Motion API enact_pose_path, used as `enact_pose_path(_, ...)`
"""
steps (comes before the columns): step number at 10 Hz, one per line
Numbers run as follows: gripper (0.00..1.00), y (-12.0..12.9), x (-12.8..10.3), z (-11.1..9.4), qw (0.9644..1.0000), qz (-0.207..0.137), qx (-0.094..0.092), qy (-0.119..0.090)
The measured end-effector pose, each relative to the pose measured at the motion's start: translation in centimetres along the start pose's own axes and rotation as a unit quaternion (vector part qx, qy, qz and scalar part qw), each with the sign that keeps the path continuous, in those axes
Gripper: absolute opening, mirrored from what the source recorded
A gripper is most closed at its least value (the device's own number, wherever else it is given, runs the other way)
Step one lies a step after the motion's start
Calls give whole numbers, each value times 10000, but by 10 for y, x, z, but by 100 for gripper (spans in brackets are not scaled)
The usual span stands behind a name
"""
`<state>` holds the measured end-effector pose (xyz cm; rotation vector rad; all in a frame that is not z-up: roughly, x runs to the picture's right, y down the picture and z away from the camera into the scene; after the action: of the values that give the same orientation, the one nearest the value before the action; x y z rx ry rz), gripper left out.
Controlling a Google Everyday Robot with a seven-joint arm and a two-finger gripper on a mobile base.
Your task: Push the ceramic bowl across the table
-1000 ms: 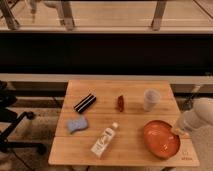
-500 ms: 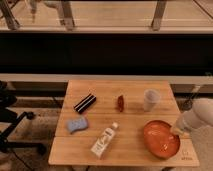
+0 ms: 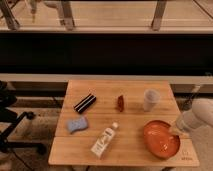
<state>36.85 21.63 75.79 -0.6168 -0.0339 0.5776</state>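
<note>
On table (image 3: 100, 150), ceramic bowl (image 3: 159, 141), jaws at its right rim

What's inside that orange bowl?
Nothing but faint pale marks shows inside the ceramic bowl. The gripper sits at its rim, on the view's right, hiding that bit.

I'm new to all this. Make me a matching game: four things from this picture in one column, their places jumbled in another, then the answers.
Things:
1. ceramic bowl
2. blue sponge
3. translucent cup
4. gripper

Places:
A. at the bowl's right edge
B. left part of the table
C. near right corner of the table
D. far right of the table, behind the bowl

Pairs: 1-C, 2-B, 3-D, 4-A
</note>
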Motion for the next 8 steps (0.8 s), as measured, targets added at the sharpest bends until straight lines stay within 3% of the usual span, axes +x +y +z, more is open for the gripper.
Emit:
enact_pose_path(1, 21, 1, -2, 1, 10000, 2, -3, -8)
enact_pose_path(3, 13, 2, -3, 2, 10000, 22, -14, -45)
enact_pose_path(5, 15, 2, -3, 2, 10000, 39, -19, -72)
enact_pose_path(8, 10, 3, -5, 4, 9999, 70, -34, -128)
